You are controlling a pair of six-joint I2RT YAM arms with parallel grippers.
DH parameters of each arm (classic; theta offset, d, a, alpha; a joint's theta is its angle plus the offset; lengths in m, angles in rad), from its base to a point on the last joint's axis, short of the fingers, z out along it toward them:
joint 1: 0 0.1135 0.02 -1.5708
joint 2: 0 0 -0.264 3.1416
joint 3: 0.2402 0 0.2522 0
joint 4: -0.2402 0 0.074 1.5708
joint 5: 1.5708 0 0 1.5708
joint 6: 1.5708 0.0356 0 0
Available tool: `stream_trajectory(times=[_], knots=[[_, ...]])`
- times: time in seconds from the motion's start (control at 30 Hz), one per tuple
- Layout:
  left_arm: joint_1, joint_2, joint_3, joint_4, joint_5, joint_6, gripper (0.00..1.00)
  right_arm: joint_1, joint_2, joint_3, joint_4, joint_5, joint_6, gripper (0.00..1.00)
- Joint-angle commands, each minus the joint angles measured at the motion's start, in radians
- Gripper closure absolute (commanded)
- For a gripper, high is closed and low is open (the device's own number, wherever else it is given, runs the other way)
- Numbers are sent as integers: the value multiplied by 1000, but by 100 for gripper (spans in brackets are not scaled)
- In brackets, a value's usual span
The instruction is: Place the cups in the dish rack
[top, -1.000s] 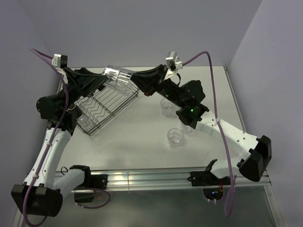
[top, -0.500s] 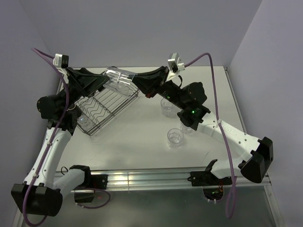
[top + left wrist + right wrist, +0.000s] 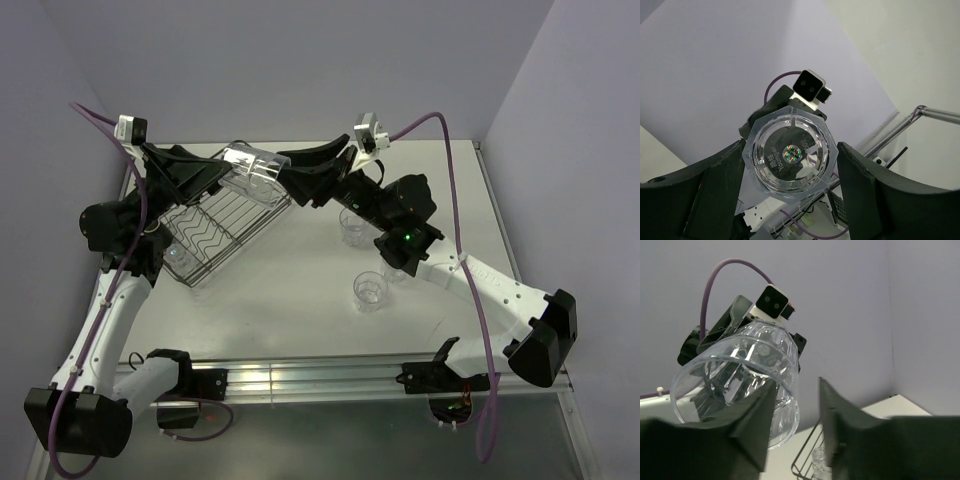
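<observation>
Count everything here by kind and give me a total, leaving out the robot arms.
Black wire dish rack: 1
Clear glass tumblers: 5, one held aloft, one in the rack, three outside it
Total: 6

dish rack [image 3: 215, 232] corner hidden by left arm [image 3: 118, 225]

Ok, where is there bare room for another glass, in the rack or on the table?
Rack: its middle is free, between the glass in the near-left corner and the held glass over its far end. Table: bare between the rack and the loose glasses. Crowded: that far end, and around those glasses.
</observation>
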Motion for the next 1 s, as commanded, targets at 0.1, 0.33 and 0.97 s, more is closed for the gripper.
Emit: stream_trajectory(times=[0.1,0.33,0.97], knots=[[-2,-14,5,56,-7,22,97,6,-45,-6,13,41,-17,37],[6,-8,22,-24,25,115,100,3,-73,-37,-4,65,-46,11],[211,156,258,-560,-1,819,100,-74,-277,-219,-259,100,-152,0]])
